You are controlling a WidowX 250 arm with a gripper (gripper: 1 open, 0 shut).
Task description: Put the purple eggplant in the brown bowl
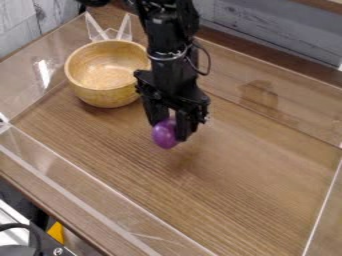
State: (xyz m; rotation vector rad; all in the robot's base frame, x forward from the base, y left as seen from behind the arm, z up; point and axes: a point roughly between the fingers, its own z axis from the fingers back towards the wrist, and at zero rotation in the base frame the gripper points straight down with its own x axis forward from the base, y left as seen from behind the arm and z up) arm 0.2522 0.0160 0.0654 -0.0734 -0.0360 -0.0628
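My black gripper (pixel 170 128) hangs over the middle of the wooden table, pointing down, its fingers shut on the purple eggplant (pixel 164 136). The eggplant's glossy lower end shows between and below the fingers, lifted a little off the table; its upper part is hidden by them. The brown bowl (pixel 107 72), a round tan wooden bowl with nothing inside, stands at the back left, apart from the gripper and up-left of it.
Low clear walls (pixel 80 196) edge the wooden table (pixel 254 160) at the front and left. A grey plank wall (pixel 287 30) runs behind it. Wires and white stands rise behind the bowl.
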